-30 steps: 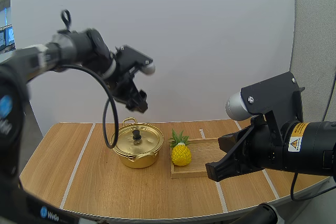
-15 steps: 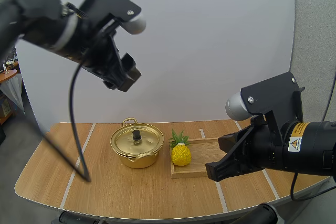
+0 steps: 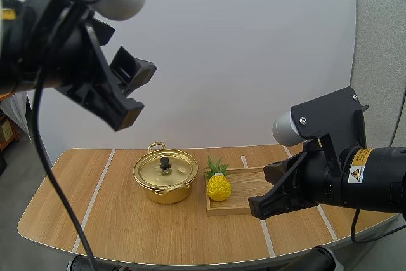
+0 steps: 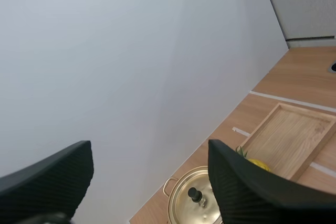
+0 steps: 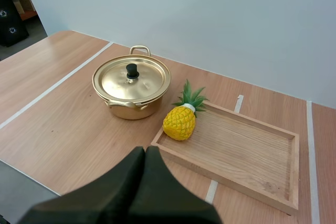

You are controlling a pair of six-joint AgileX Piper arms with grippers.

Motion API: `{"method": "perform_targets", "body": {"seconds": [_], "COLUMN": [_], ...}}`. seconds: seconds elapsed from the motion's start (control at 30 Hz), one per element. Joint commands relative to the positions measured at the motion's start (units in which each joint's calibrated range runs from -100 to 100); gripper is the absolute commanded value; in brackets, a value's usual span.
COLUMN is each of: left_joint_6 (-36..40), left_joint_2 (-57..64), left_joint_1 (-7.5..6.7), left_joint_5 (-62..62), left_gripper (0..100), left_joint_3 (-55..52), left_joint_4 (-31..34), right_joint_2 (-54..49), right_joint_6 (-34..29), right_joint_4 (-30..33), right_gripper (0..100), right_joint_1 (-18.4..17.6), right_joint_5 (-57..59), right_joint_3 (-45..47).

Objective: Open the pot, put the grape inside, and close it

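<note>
Gold pot (image 3: 165, 176) — lidded, beside pineapple (image 3: 219, 186)

1. Robot lab or test cell, not a home.
2. Left arm (image 3: 57, 49) and right arm (image 3: 374, 182) over a wooden table (image 3: 158, 233); white tape lines (image 3: 94, 201) mark it; warning label (image 3: 356, 174) on the right arm.
3. Plain white screen (image 3: 254, 61) behind; grey partition (image 3: 380, 49) beside it; staged props: pot (image 3: 165, 174), toy pineapple (image 3: 218, 186), tray (image 3: 244, 182).

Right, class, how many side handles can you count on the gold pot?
2. One handle is on the pot's far side; the other handle is on its near side. None seems hidden.
</note>
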State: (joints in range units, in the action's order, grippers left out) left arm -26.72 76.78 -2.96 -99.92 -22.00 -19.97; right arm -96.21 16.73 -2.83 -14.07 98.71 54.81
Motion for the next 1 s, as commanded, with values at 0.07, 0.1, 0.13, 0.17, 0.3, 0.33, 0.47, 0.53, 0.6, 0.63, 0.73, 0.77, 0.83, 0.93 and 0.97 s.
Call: {"method": "perform_targets", "body": {"seconds": [0.07, 0.1, 0.13, 0.17, 0.3, 0.33, 0.47, 0.53, 0.6, 0.63, 0.73, 0.77, 0.83, 0.93, 0.97], "left_joint_6": [3.5, 4.0, 4.2, 4.2, 4.3, 4.9, 7.0, 8.4, 9.7, 10.6, 13.3, 14.2, 15.4, 17.6, 18.9], "left_joint_2": [4.4, 5.5, 6.1, 7.1, 10.0, 10.8, 14.0, 15.8, 17.5, 18.5, 21.4, 22.3, 23.2, 23.2, 23.2], "left_joint_1": [-0.18, -0.18, -0.18, -0.18, -0.18, -0.18, -0.18, -0.18, -0.18, -0.18, -0.18, -0.18, -0.18, -0.02, 0.15], "left_joint_5": [-0.1, -0.1, -0.1, -0.1, -0.1, -0.1, -0.1, -0.1, -0.1, -0.1, 4.6, 7.1, 12.2, 19.2, 22.4], "left_gripper": [94, 76, 65, 48, 0, 0, 0, 0, 0, 0, 0, 0, 0, 0, 0], "left_joint_3": [-2.5, -3.2, -3.8, -4.5, -6.9, -7.5, -9.9, -11.6, -13.6, -14.7, -18.3, -19.7, -22.6, -26.8, -28.1], "left_joint_4": [-0.5, -0.5, -0.5, -0.5, -0.5, -0.5, -0.7, -0.7, -0.7, -0.7, -0.7, -0.7, -0.7, -0.5, -0.5], "right_joint_2": [-0.4, -0.4, -0.4, -0.4, -0.6, -0.9, -3.7, -3.8, -3.8, -3.8, -3.8, -3.8, -3.8, -3.8, -3.8], "right_joint_6": [0.4, 0.4, 0.4, 0.4, 0.4, 0.4, 0.4, 0.4, 0.1, 0.0, -1.1, -1.1, -1.1, -1.1, -1.1], "right_joint_4": [0.1, 0.1, 0.1, 0.1, 0.1, 0.1, 0.1, 0.1, 0.0, 0.0, 0.1, 0.1, 0.5, 2.0, 2.2], "right_gripper": [0, 0, 0, 0, 0, 0, 0, 0, 0, 0, 0, 0, 0, 0, 0], "right_joint_1": [0.8, 1.1, 1.3, 1.6, 2.5, 2.9, 4.4, 5.1, 5.7, 5.9, 6.5, 6.5, 6.9, 7.3, 7.6], "right_joint_5": [-0.4, -0.4, -0.4, -0.4, -0.4, -1.0, -4.5, -6.3, -7.9, -8.7, -12.5, -14.6, -18.9, -25.3, -26.9], "right_joint_3": [0.0, 0.0, 0.0, 0.0, 0.0, 0.0, 0.0, 0.0, 0.0, 0.0, 0.0, 0.0, 0.0, 0.0, 0.0]}}
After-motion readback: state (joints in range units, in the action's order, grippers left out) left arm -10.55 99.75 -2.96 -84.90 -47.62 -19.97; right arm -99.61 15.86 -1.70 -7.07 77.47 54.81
